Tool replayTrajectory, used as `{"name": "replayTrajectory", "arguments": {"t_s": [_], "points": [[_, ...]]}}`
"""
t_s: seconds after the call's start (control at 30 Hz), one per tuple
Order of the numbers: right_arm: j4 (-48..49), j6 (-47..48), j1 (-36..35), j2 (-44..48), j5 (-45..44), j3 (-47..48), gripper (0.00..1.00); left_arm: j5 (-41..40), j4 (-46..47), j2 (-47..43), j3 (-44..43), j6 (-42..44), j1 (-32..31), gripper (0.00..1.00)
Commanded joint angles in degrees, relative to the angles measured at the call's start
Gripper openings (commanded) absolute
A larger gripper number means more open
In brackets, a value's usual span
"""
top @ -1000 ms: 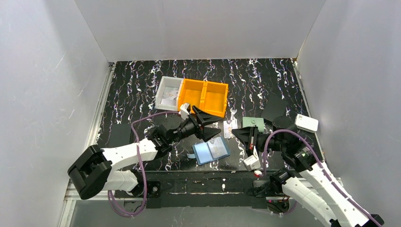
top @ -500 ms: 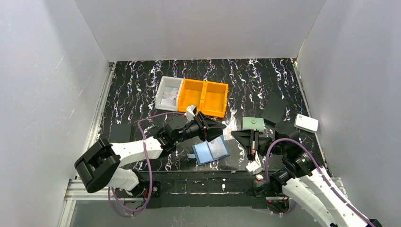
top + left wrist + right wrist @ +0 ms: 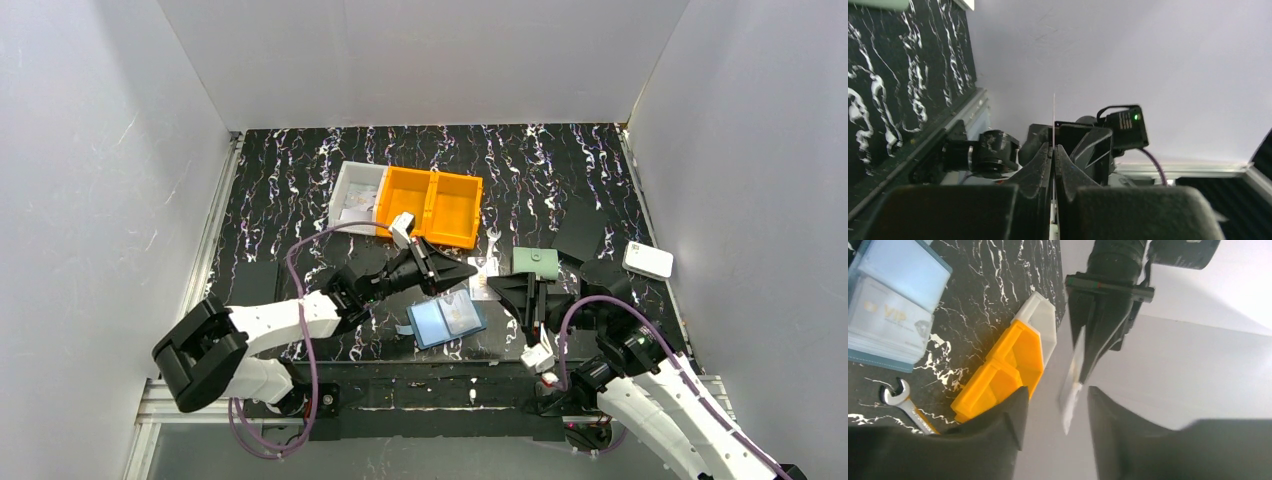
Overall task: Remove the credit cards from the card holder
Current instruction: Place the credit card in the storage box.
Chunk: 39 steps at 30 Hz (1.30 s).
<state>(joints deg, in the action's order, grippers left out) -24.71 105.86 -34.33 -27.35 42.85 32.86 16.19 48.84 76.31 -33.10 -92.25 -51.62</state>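
The blue card holder [image 3: 447, 318] lies open on the mat, and one pale credit card [image 3: 887, 320] marked VIP sits in its pocket [image 3: 895, 300]. My left gripper [image 3: 470, 268] is shut on another credit card, which shows edge-on as a thin line [image 3: 1053, 117] rising from its tips [image 3: 1053, 147]. In the right wrist view that card [image 3: 1071, 385] hangs between the fingers of my right gripper [image 3: 1057, 402]. Those fingers stand apart and touch neither face of the card. The two grippers meet tip to tip just right of the holder [image 3: 500, 283].
An orange two-part bin [image 3: 430, 205] and a white bin [image 3: 355, 195] stand behind the grippers. A pale green pouch [image 3: 535, 262] and a white device [image 3: 648, 260] lie to the right. A small wrench [image 3: 903, 400] lies near the holder. The pale flat piece [image 3: 484, 285] at the gripper tips is the held card.
My left gripper has moved right and shut on the card. My right gripper, shut on it before, has opened.
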Motion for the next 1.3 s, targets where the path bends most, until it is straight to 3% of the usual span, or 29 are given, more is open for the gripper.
{"name": "replayTrajectory", "arguments": {"t_s": [0.0,0.07,0.13,0.23,0.33,0.4,0.47,0.6,0.77,1.17,1.27], "points": [[-6.27,0.55,-0.39,0.33,1.84,2.11,0.69,0.42,3.28,-6.76,2.93,19.48,0.76,0.00],[-10.72,-2.04,-0.39,0.07,1.95,4.32,0.86,2.33,-6.21,-9.71,2.77,28.08,2.17,0.00],[-13.06,-11.24,-0.39,-0.82,1.50,6.74,0.96,2.75,-16.76,-13.02,1.24,40.92,2.48,0.00],[-11.34,-33.05,-0.39,-4.53,-0.85,10.89,0.98,3.62,-30.65,-17.21,-1.06,59.52,2.29,0.00],[-10.92,-54.66,-0.39,-12.72,-3.10,16.51,0.98,3.79,-40.84,-20.14,-3.22,71.72,2.05,0.00],[-15.10,-62.50,-0.39,-19.44,-1.99,21.06,0.98,4.32,-45.62,-20.62,-4.84,77.37,1.90,0.00],[-22.46,-64.63,-0.39,-26.48,1.59,26.89,0.98,5.23,-48.35,-20.36,-6.44,81.56,1.28,0.00],[-30.38,-67.26,-0.39,-36.41,10.01,31.92,0.98,5.92,-48.39,-19.71,-7.55,86.47,-0.58,0.00],[-16.54,-81.86,-0.21,-35.85,13.79,27.20,0.97,5.88,-46.59,-17.70,-9.31,87.60,-2.49,0.00],[-9.57,-82.41,-0.30,-36.52,13.20,21.83,0.72,7.93,-44.24,-11.15,-14.20,87.18,-5.34,0.00],[-9.22,-81.06,-0.39,-36.93,14.00,21.62,0.52,8.69,-43.88,-10.64,-14.68,86.93,-5.35,0.00]]}}
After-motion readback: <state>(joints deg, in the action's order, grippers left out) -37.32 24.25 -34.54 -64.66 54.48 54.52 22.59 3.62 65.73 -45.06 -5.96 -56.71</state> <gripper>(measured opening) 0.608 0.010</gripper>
